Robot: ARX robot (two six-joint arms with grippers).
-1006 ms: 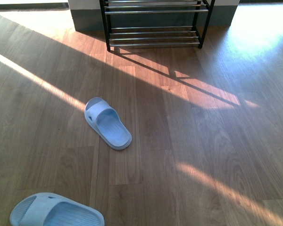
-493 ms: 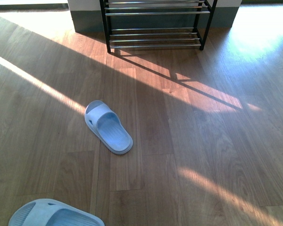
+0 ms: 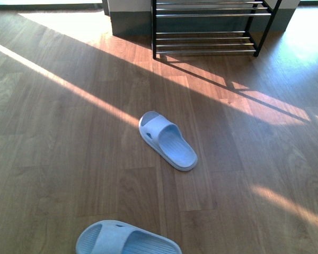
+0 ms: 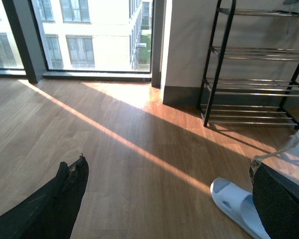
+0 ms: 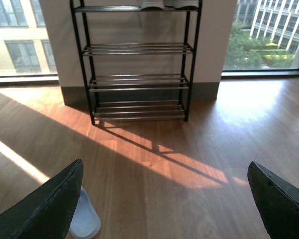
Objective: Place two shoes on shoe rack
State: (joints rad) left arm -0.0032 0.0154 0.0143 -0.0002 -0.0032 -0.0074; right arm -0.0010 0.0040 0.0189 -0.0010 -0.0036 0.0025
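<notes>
Two to collect: far slide (image 3: 168, 140) and near slide (image 3: 124, 242) lie on the floor (image 3: 53, 159) well short of the shoe rack (image 3: 204, 42), and with left gripper (image 4: 168, 167) and right gripper (image 5: 164, 167) both spread wide, best straddle one squarely before closing.

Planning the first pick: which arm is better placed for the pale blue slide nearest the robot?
Left, probably. The nearest pale blue rubber slide lies left of centre in the front view, on the left arm's side. The left end effector and right end effector are open and empty.
</notes>
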